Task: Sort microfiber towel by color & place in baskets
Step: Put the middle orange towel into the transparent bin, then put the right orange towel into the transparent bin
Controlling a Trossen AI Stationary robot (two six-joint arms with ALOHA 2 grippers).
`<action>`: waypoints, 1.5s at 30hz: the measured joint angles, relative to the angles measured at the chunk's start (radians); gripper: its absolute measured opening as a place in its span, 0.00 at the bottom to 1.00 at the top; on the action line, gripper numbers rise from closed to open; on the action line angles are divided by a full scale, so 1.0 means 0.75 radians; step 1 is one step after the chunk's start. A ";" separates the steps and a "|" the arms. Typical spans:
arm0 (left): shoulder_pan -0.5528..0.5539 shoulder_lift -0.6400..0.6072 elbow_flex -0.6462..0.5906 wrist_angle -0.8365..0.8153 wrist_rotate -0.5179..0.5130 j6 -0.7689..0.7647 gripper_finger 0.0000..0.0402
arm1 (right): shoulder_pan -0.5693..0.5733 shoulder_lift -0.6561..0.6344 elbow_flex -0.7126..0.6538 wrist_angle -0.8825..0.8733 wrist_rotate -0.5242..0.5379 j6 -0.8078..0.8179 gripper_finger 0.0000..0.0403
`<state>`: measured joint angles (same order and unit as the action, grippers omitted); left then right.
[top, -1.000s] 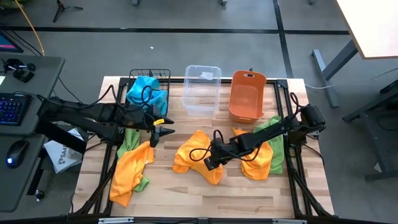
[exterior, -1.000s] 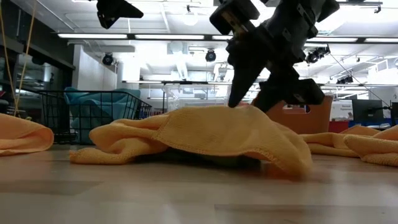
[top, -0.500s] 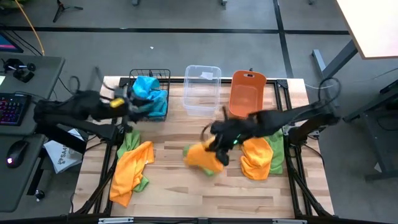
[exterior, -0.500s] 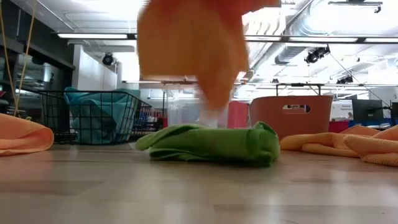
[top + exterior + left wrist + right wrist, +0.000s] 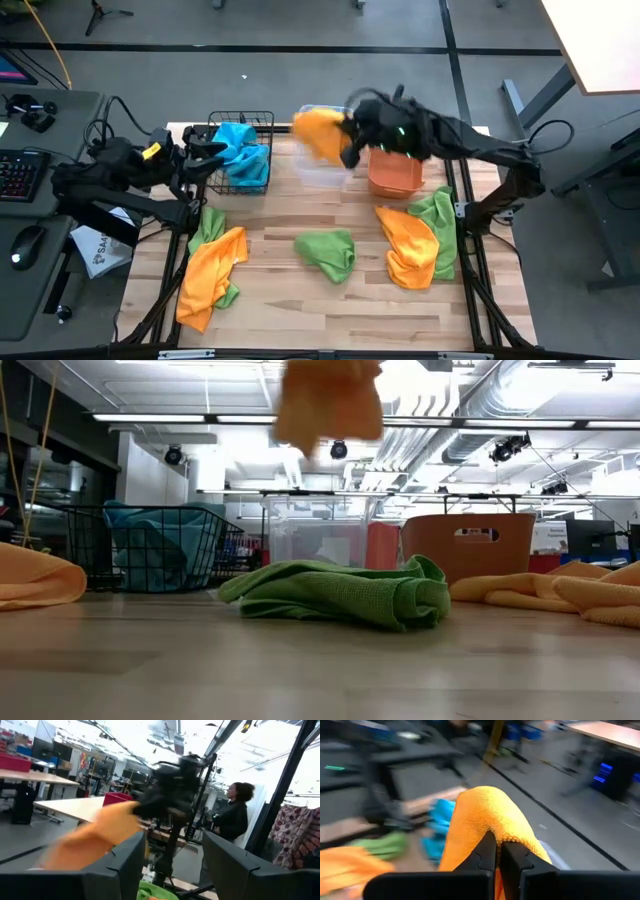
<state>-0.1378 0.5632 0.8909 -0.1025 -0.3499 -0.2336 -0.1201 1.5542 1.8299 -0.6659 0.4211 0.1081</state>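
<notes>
My right gripper [image 5: 350,138] is up in the air over the clear plastic tub [image 5: 326,165], shut on an orange towel [image 5: 318,133] that also shows at the top of the low view [image 5: 328,405]. A green towel [image 5: 327,251] lies bunched on the table's middle [image 5: 340,592]. The black wire basket [image 5: 262,120] holds a turquoise towel [image 5: 238,150]. My left gripper [image 5: 205,156] hovers open beside that basket, touching nothing. The orange bin [image 5: 397,160] stands to the right of the tub. My right gripper pinches a raised fold of the orange towel [image 5: 492,827] between its two shut fingers [image 5: 485,855]. The towel is lifted clear of the table and drapes loosely around and below the fingers, above the clear tub.
An orange towel on a green one [image 5: 408,245] lies at the table's right. Another orange towel over a green one [image 5: 210,270] lies at the left. Bare wood runs along the near edge. A desk with keyboard [image 5: 20,175] stands left; a person [image 5: 235,817] stands beyond the table.
My right gripper took hold of the middle orange towel, lifted it off the table and carried it up and toward the far edge, over the clear tub. The green towel beneath was uncovered and stays in the middle. My left gripper drew back toward the table's far left, beside the black basket.
</notes>
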 joint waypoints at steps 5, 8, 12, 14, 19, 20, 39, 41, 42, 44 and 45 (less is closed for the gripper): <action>0.000 0.009 0.000 0.007 0.042 -0.009 0.46 | -0.242 0.025 -0.190 0.061 -0.131 0.054 0.00; 0.000 0.009 0.000 0.006 0.040 0.009 0.46 | -0.317 0.043 -0.340 0.266 -0.339 0.141 0.00; 0.000 0.011 -0.001 0.008 0.016 0.036 0.46 | -0.338 0.100 -0.438 0.470 -0.438 0.170 0.00; 0.000 0.010 -0.001 0.014 0.001 0.037 0.46 | -0.337 0.143 -0.433 0.470 -0.447 0.169 0.00; 0.000 0.011 -0.002 0.015 -0.001 0.036 0.46 | -0.340 0.247 -0.417 0.389 -0.373 0.158 0.00; 0.000 0.010 -0.001 0.015 -0.001 0.036 0.46 | -0.345 0.259 -0.417 0.370 -0.345 0.161 0.00; 0.000 0.010 -0.002 -0.023 -0.109 0.061 0.46 | -0.334 0.290 -0.415 0.333 -0.527 0.110 0.56; 0.000 0.010 -0.002 -0.038 -0.111 0.061 0.46 | -0.334 0.277 -0.379 0.277 -0.526 0.058 0.64; 0.000 0.010 -0.002 -0.048 -0.119 0.061 0.46 | -0.334 0.274 -0.345 0.239 -0.526 0.031 0.68; 0.000 0.011 -0.002 -0.067 -0.129 0.060 0.46 | -0.334 0.274 -0.239 0.088 -0.540 0.007 0.73; 0.000 0.011 -0.002 -0.075 -0.135 0.059 0.46 | -0.335 0.274 -0.179 -0.018 -0.571 -0.001 0.74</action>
<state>-0.1375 0.5713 0.8894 -0.1585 -0.4510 -0.1890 -0.3711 1.7596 1.6953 -0.6796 -0.0072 0.1076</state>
